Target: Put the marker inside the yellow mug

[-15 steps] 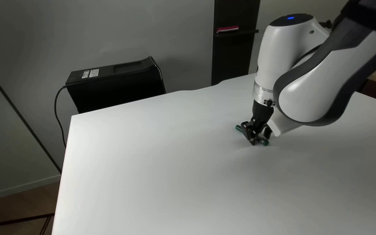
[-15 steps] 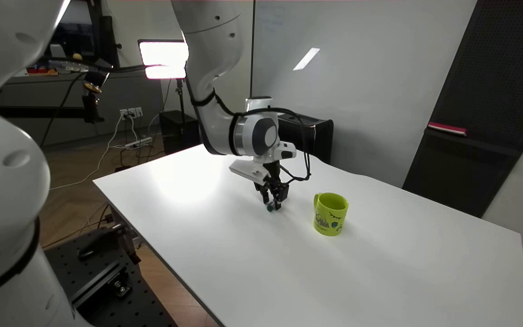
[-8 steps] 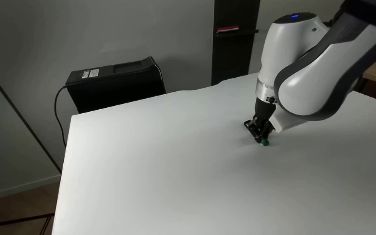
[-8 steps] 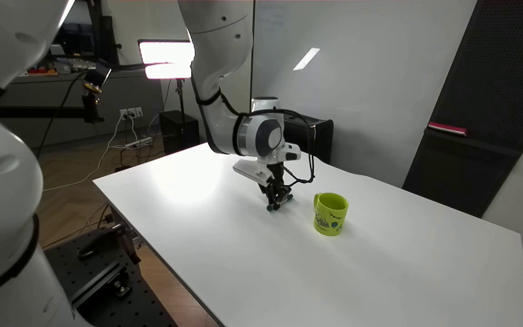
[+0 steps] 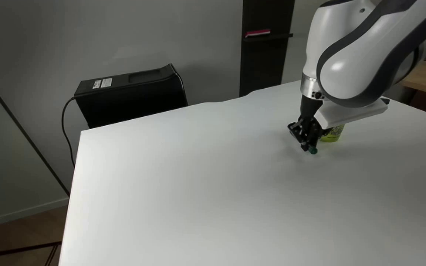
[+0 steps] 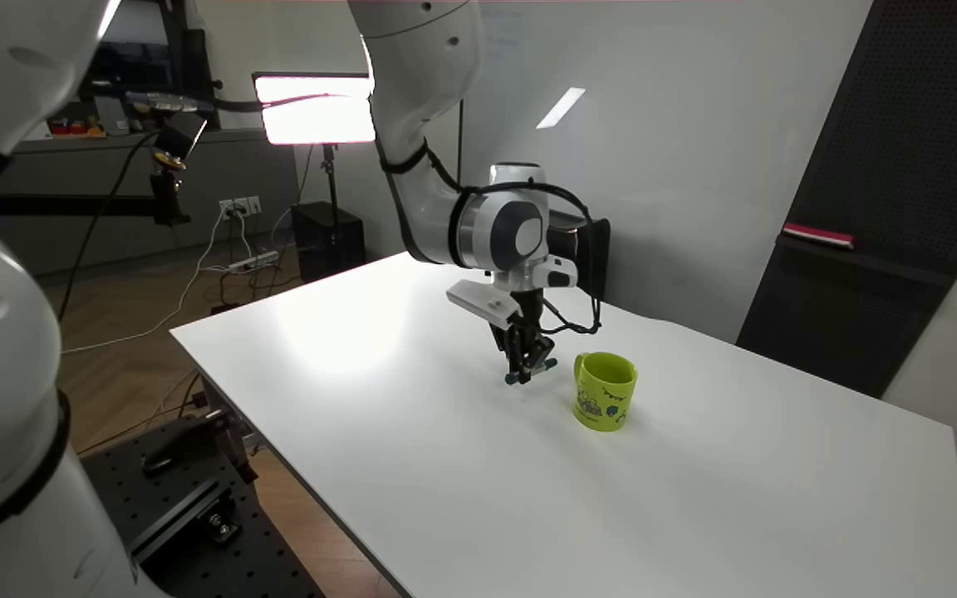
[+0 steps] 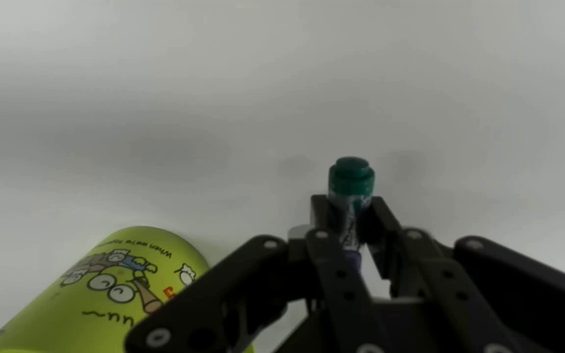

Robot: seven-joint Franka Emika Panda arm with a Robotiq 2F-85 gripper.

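- Marker: clamped in the gripper, its fingers pressed on the barrel, green end jutting past them in the wrist view. It looks near level; how far it clears the white table is hard to judge.
- Step in hand, as I read it: the carry, with the marker secured but not yet in the yellow mug.
- Mug: upright, near the marker but apart from it, handle side toward the gripper.
- Next move, I'd judge: lift above the rim, shift across, tip one end down so the marker enters lengthwise, then release. Too low a path could bump the mug.
- Table: bears the mug; a glare patch, probably from the lamp, brightens one part.
- Room: black case beyond the table's edge, grey wall behind, and a red-and-white item by the dark panel in both exterior views.
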